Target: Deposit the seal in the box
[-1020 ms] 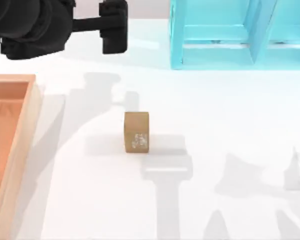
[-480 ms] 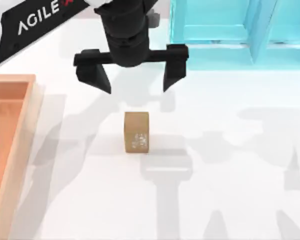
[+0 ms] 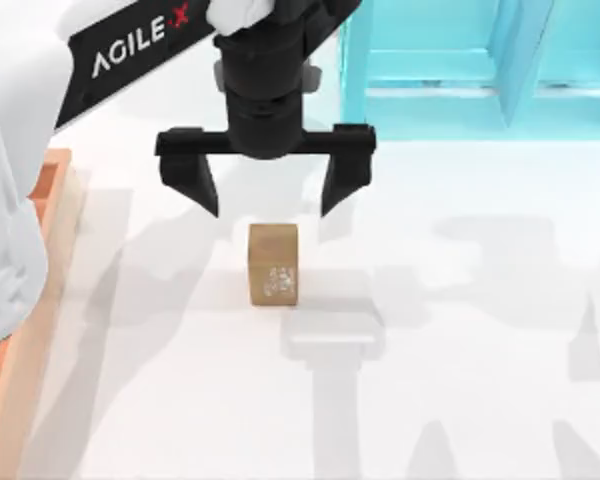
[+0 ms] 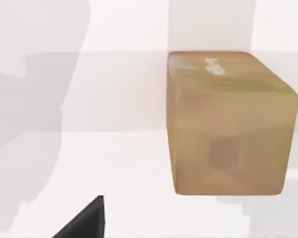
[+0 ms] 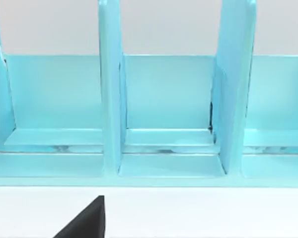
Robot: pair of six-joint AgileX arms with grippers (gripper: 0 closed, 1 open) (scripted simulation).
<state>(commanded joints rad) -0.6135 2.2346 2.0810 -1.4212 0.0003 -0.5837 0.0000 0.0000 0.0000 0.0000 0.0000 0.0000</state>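
Looks like the reach-for-pickup step: the left gripper (image 3: 264, 187) is hung just behind the seal (image 3: 273, 264), spread wide, nothing held. The seal is stood mid-table, well apart from the box (image 3: 46, 250) at the left edge. Next, a drop straddling it is probably needed. "AGILE·X" can be read on the arm.
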